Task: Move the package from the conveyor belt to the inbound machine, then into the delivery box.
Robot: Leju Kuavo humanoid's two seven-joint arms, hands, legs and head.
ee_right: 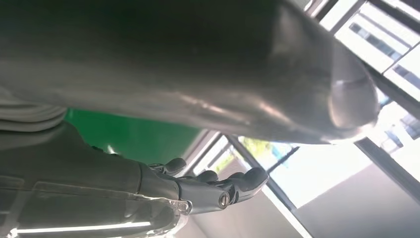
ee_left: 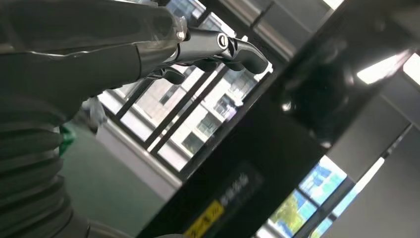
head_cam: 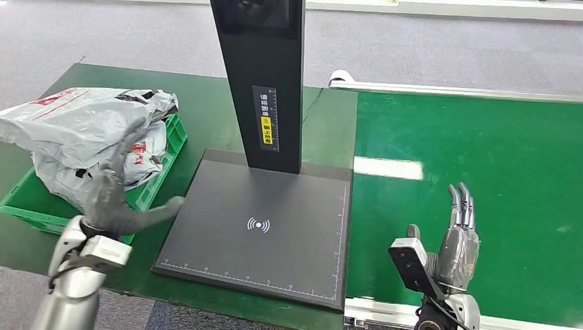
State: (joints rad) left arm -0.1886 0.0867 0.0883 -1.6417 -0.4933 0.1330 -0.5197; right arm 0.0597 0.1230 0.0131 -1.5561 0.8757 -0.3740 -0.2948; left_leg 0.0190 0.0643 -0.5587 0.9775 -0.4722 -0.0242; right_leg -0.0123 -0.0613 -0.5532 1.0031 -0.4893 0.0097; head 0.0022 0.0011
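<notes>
Packages, grey crinkled plastic mailer bags (head_cam: 89,130), are lying heaped in the green plastic delivery crate (head_cam: 168,148). Both the left robot hand (head_cam: 113,199) and right robot hand (head_cam: 459,237) are hovering released, grasping nothing; the right should be waiting low over the green conveyor belt (head_cam: 481,158), fingers spread.

Grey carpet floor (head_cam: 426,48) lies beyond the green table (head_cam: 206,103); windows (ee_left: 163,119) face pale buildings outside

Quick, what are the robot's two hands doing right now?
Left hand: open, holding nothing.
Right hand: open, holding nothing.
</notes>
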